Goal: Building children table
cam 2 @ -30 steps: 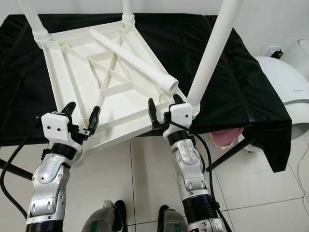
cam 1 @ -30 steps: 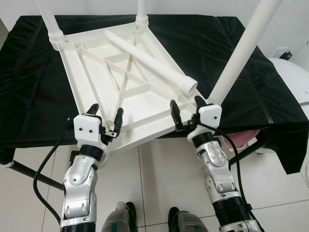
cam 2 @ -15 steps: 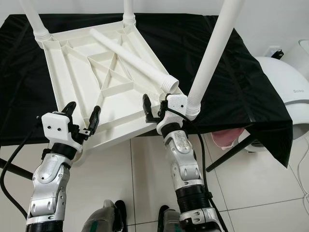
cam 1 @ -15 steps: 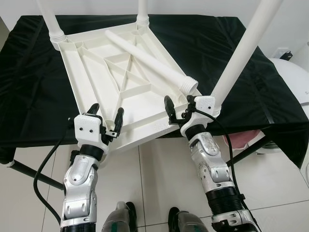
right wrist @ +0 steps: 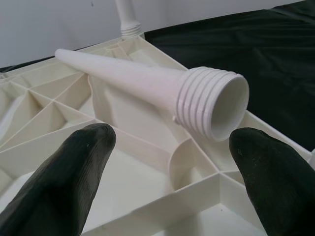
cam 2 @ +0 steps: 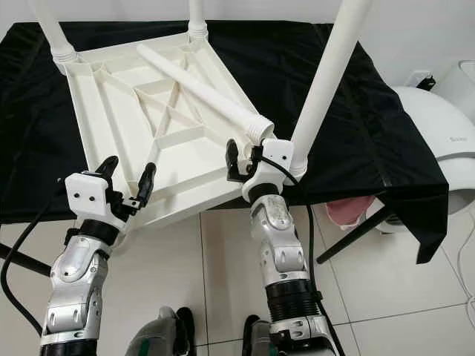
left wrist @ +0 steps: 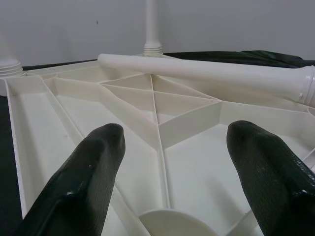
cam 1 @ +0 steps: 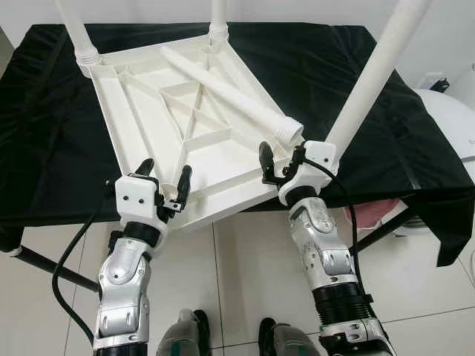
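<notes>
Over the upturned tabletop (cam 1: 148,111) I hold my right gripper (cam 1: 280,157), fingers apart, facing the loose leg's (cam 1: 230,93) threaded end, probably to grasp it; left gripper (cam 1: 162,182) hovers open.

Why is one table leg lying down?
The loose leg lies flat across the upside-down tabletop, not screwed in. Three legs stand in their corners; the corner near the left gripper has none. The right gripper is open in front of its threaded end.

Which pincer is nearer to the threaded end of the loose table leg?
The right pincer is nearer: it is open just in front of the loose leg's threaded end. The left pincer, also open, is at the tabletop's near-left corner, farther off.
</notes>
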Tool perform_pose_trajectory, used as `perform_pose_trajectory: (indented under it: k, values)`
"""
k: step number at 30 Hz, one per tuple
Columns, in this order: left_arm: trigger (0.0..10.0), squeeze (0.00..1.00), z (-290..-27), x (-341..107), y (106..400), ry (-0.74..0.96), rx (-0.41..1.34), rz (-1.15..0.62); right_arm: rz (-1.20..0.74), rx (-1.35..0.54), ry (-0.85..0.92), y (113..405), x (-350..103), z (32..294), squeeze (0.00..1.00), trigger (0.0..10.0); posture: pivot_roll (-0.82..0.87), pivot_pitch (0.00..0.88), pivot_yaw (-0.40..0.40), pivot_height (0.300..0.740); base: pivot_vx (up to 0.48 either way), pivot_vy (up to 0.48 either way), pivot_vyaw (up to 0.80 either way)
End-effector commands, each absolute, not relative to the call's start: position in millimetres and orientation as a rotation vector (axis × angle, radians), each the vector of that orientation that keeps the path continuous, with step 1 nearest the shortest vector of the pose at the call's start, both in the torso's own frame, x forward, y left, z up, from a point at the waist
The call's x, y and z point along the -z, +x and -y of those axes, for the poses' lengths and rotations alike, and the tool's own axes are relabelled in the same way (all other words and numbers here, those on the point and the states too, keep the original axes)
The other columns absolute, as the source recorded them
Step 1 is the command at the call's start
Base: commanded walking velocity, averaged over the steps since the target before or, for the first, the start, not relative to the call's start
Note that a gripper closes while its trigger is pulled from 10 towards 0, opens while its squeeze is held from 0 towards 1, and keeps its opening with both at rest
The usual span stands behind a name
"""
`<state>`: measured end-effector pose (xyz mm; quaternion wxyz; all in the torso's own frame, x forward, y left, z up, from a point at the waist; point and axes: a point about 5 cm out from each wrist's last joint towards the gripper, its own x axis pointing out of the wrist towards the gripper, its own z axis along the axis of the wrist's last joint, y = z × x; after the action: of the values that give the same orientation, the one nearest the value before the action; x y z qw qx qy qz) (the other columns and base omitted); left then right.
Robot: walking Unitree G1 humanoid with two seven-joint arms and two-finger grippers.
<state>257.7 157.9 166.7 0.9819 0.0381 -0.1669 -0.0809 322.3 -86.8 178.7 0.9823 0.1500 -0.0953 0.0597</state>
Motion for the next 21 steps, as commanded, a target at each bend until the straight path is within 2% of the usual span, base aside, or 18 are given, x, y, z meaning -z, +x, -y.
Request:
perform_pose_trajectory:
  k: [1,21]
  values:
    - [10.0,0.00,-159.6,-164.2,255.7,0.043,0.064,0.324,0.192,-0.105,0.309,323.9,-179.8,84.6,0.00,10.0,0.01,0.154,-0.028,0.740,0.000,0.000,0.00]
    - [10.0,0.00,-159.9,-166.3,255.0,0.040,0.055,0.325,0.173,-0.081,0.367,343.4,-188.0,80.7,0.00,10.0,0.02,0.171,-0.026,0.740,0.000,0.000,0.00]
